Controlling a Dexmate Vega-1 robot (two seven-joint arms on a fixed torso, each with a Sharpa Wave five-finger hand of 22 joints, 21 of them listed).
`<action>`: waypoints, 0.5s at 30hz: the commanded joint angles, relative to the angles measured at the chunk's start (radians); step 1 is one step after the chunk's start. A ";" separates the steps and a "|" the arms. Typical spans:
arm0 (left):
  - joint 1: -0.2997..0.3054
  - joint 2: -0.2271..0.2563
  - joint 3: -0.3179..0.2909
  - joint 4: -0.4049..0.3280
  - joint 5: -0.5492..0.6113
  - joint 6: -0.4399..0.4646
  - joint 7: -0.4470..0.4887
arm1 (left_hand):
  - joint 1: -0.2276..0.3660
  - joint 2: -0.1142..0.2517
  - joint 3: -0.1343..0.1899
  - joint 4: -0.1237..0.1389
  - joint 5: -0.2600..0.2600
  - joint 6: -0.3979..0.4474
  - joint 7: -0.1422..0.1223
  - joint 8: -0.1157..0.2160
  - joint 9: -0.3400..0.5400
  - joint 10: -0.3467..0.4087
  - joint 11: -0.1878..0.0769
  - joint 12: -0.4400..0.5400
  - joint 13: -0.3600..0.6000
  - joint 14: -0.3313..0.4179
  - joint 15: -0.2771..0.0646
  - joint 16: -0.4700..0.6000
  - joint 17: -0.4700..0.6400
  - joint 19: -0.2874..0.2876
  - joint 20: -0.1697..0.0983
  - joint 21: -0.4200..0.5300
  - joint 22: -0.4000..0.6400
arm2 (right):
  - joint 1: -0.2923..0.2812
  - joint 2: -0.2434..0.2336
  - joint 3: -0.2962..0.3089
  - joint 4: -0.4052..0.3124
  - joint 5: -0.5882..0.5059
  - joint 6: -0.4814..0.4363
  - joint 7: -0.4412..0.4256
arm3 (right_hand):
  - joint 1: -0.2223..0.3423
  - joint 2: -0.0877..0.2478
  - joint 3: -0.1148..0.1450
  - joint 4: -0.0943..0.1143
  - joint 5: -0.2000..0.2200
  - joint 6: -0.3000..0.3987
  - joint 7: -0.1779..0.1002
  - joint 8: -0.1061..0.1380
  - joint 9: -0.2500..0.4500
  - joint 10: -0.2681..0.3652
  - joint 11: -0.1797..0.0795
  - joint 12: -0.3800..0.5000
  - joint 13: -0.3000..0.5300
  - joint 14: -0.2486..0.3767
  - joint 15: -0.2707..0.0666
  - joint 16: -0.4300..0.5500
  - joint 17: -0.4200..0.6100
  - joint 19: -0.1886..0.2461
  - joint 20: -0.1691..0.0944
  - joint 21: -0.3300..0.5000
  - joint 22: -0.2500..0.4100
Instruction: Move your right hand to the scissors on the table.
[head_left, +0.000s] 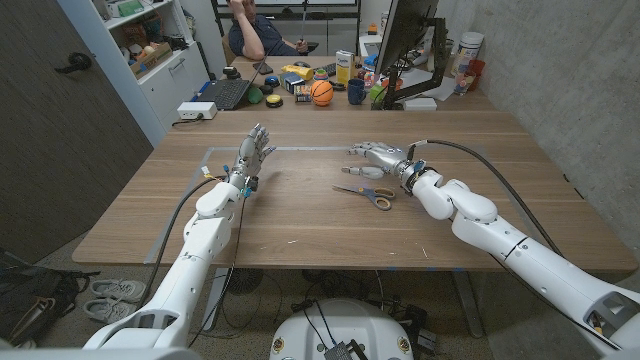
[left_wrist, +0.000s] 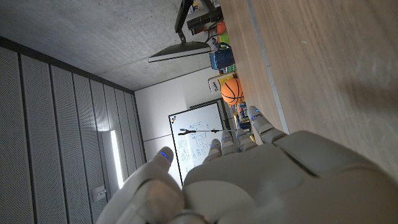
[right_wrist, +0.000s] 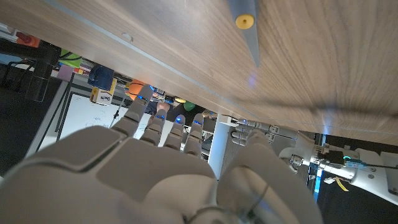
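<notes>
The scissors lie on the wooden table right of its middle, with grey blades pointing left and yellow-orange handles on the right. My right hand hovers just beyond them on the far side, fingers stretched out to the left and apart, holding nothing. The right wrist view shows one grey blade of the scissors with its yellow pivot close ahead of that hand. My left hand stands at the table's left middle, fingers spread and pointing away, empty. Its palm fills the lower part of the left wrist view.
The far edge is crowded: an orange basketball, a keyboard, a monitor, cups and boxes. A person sits behind the table. A concrete wall runs along the right side. Cables trail from both wrists.
</notes>
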 joint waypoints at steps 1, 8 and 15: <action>-0.002 -0.003 0.000 0.002 0.003 -0.003 0.003 | 0.000 0.035 -0.002 0.000 0.002 -0.006 0.000 0.006 0.006 -0.010 -0.004 0.001 0.005 -0.004 0.000 -0.001 0.004 0.005 0.002 -0.004 0.005 | 0.017 -0.011 -0.034 -0.001 -0.027 -0.015 0.086 | 0.038 -0.003 0.004 -0.021 0.011 -0.026 -0.001 -0.017 0.000 -0.003 -0.012 -0.015 -0.001 0.007 -0.058 -0.009 -0.001 0.033 -0.001 -0.008 0.003; -0.003 -0.003 0.001 0.002 0.004 -0.003 0.004 | -0.001 0.035 -0.003 0.000 0.002 -0.006 0.001 0.006 0.006 -0.009 -0.004 0.002 0.005 -0.003 0.000 -0.002 0.004 0.007 0.002 -0.006 0.005 | 0.023 -0.018 -0.047 -0.008 -0.046 -0.023 0.132 | 0.129 0.017 0.031 -0.068 0.019 -0.050 -0.004 -0.028 0.001 -0.009 -0.019 -0.025 0.001 0.018 -0.063 -0.022 -0.001 0.090 0.001 -0.025 0.003; -0.003 -0.004 0.001 0.002 0.004 -0.002 0.004 | -0.001 0.035 -0.005 0.001 0.002 -0.006 0.000 0.006 0.006 -0.009 -0.005 0.002 0.005 -0.003 -0.001 -0.002 0.004 0.008 0.003 -0.009 0.005 | 0.022 -0.021 -0.049 -0.013 -0.064 -0.026 0.134 | 0.250 0.024 0.058 -0.135 0.028 -0.012 -0.017 -0.016 0.003 0.022 -0.037 -0.021 0.001 0.074 -0.068 -0.029 -0.002 0.184 -0.030 -0.044 0.004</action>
